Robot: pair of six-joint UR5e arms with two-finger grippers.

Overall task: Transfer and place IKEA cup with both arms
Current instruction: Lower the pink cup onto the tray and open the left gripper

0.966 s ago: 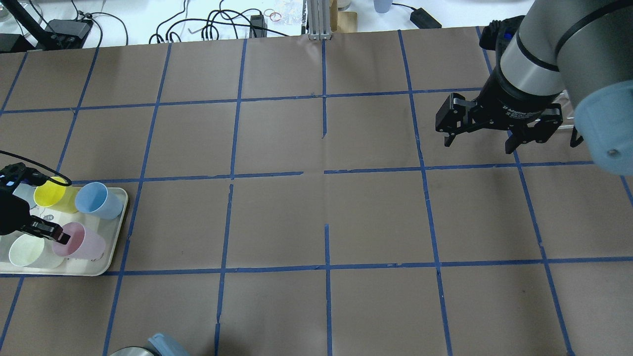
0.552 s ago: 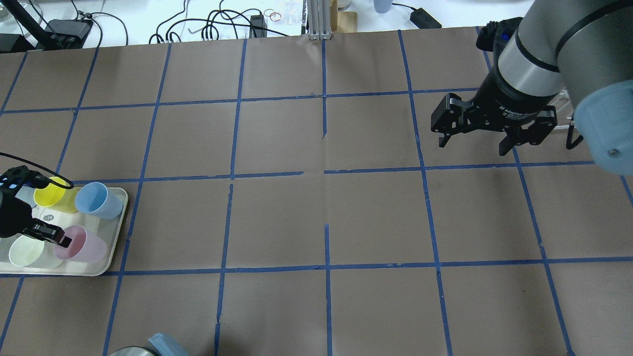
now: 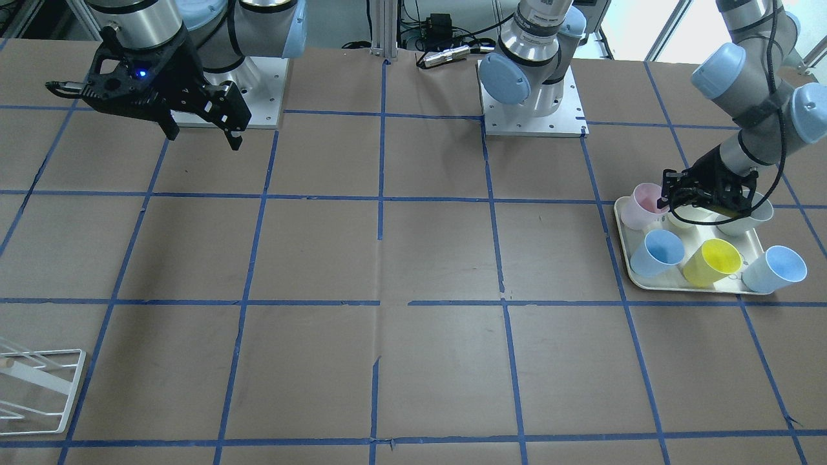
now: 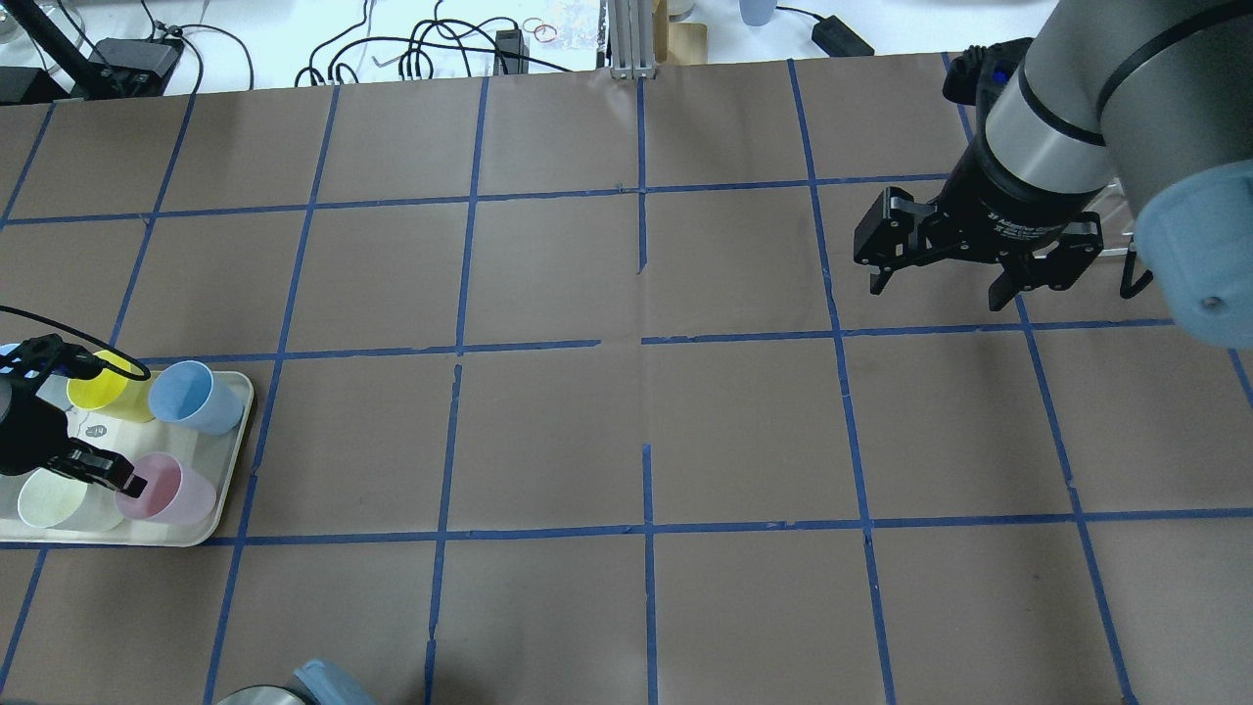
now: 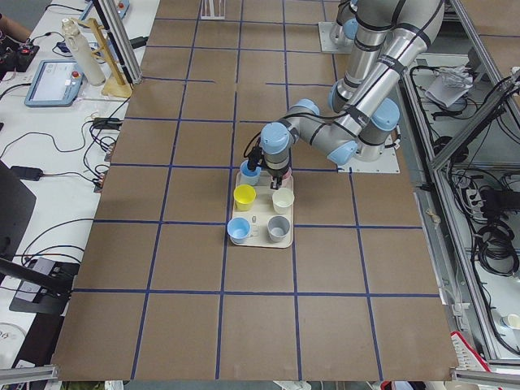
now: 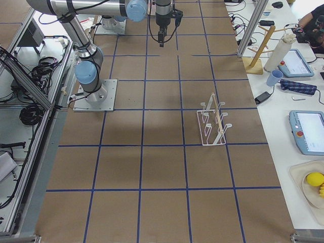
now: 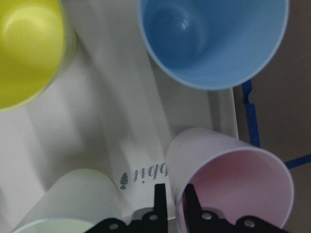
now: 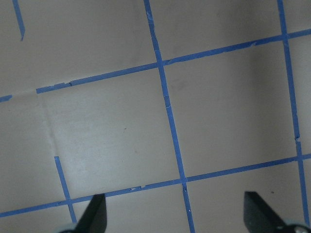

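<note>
One IKEA cup [image 4: 174,493], pale pink, sits at the near right corner of a white tray [image 4: 227,452] at the worktop's [image 4: 626,441] far left in the overhead view. Mouth up, somewhat tilted in the left wrist view; whether its base rests on the tray cannot be told. Left tool [image 7: 174,199] is letting go of the cup's rim, jaws nearly together, one finger inside the mouth and one outside the wall, on the side facing the cream-white cup [image 4: 54,497]. That cup stands just beside the pink one, with the tool body above it. Yellow cup [image 4: 98,382] and light blue cup [image 4: 191,395] are in the tray's farther row, apart from the pink one; grey lettering on the tray floor shows between the pink and cream-white cups in the wrist view. Left arm [image 3: 749,84] comes in high, elbow folded, wrist pointing steeply down over the tray. Right tool [image 4: 938,292] is well apart, over the right far part of the worktop, jaws spread wide, nothing between them; its wrist view shows only brown paper and blue tape lines below the two fingertips. It hangs clear of the surface. Right arm [image 4: 1077,108] reaches forward from the robot's side, wrist pointing straight down. White wire rack [image 6: 212,121] stands on the worktop, well away from both tools.
</note>
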